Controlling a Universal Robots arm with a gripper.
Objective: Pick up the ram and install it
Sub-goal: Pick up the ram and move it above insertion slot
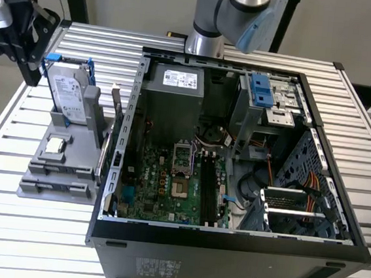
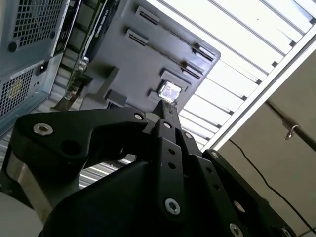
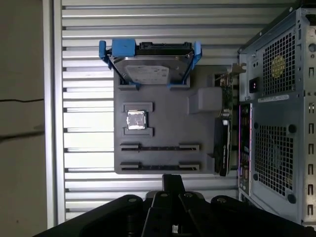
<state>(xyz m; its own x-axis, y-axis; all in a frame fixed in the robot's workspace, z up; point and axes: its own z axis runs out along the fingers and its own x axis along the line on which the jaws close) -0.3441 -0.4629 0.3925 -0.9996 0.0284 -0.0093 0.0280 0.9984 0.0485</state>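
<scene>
Fingers (image 2: 168, 112) closed, ram (image 1: 204, 188) well apart, in grey tray

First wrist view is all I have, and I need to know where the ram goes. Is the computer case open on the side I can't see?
Observer: Yes. In the exterior view the case lies open at the top, side panel off, with the green motherboard exposed.
Operator: Any long memory slots on that board?
Observer: Yes, long dark slots run beside the processor socket, on the exterior view's right of it. I cannot tell whether they are filled.
</scene>
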